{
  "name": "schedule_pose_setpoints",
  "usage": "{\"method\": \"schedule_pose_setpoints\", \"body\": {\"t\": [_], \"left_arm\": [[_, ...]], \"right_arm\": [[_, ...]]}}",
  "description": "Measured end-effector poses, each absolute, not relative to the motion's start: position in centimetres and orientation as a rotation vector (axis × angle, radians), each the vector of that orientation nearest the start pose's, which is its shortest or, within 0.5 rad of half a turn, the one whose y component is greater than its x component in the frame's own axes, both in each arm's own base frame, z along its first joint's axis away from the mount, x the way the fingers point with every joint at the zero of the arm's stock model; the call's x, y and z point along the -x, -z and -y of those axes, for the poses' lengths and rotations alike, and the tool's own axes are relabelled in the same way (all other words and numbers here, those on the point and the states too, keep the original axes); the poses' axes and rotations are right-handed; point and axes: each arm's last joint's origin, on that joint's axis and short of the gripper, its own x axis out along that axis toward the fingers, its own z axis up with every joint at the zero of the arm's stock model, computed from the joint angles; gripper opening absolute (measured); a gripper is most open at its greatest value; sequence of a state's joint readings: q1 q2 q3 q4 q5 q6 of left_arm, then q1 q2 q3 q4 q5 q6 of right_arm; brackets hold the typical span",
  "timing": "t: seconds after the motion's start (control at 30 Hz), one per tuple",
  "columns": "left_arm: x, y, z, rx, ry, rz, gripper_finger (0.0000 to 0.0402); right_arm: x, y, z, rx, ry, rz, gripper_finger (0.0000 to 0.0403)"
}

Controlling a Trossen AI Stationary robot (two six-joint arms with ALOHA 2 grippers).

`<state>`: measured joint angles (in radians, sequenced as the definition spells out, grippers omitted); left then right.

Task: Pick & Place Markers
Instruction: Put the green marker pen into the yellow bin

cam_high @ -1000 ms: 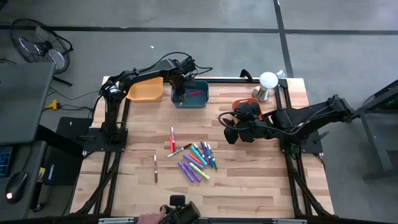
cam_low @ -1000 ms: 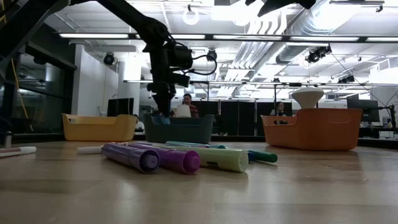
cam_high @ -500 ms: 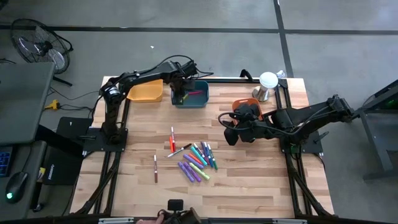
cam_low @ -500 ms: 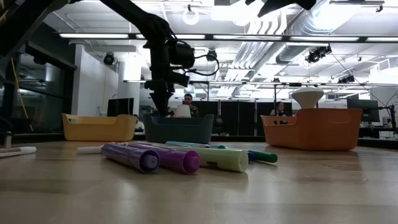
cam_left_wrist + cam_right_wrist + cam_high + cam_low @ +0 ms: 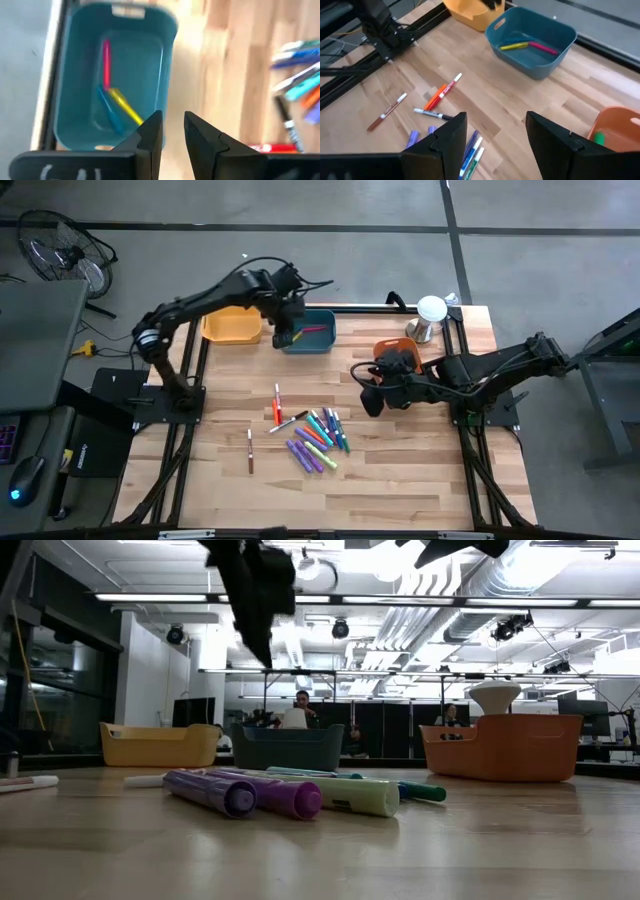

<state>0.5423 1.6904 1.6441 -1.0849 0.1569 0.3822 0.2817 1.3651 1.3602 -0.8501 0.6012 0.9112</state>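
A pale wooden counter (image 5: 400, 470) carries a yellow plastic bin (image 5: 233, 326), a teal plastic bin (image 5: 312, 332) and an orange plastic bin (image 5: 392, 348) along its far edge. A white-topped metal cup (image 5: 430, 317) stands near the orange bin. A black floor fan (image 5: 62, 252) sits beyond the counter.

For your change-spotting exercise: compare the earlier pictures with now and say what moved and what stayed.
The left gripper has risen out of the teal plastic bin, empty, jaws narrowly apart. The right gripper stayed open, and the coloured markers on the wooden table stayed put.

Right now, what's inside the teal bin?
Three markers lie in the teal bin: a pink marker, a yellow marker and a blue marker. The left gripper's fingers cover its near corner.
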Motion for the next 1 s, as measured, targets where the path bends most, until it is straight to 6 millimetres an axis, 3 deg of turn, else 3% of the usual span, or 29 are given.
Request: {"method": "schedule_pose_setpoints", "body": {"t": [0.23, 0.53, 0.73, 0.9, 1.0], "left_arm": [[-27.5, -37.2, -12.2, 0.039, -0.143, -0.989, 0.0076], [-26.1, -39.5, -5.8, 0.013, -0.162, -0.961, 0.0076], [-25.4, -39.8, -2.0, 0.01, -0.199, -0.969, 0.0076], [-24.9, -37.8, 1.5, 0.03, -0.194, -0.948, 0.0076], [-23.6, -36.1, 3.5, 0.044, -0.185, -0.951, 0.0076]], "right_arm": [[-27.2, -34.4, -6.3, -0.534, 0.595, -0.612, 0.0193], [-30.1, -30.6, -7.5, -0.593, 0.561, -0.786, 0.0193], [-31.7, -27.7, -8.6, -0.665, 0.582, -0.895, 0.0193], [-32.9, -24.9, -9.9, -0.659, 0.583, -0.984, 0.0193], [-33.5, -23.3, -10.5, -0.693, 0.586, -1.052, 0.0193]]}}
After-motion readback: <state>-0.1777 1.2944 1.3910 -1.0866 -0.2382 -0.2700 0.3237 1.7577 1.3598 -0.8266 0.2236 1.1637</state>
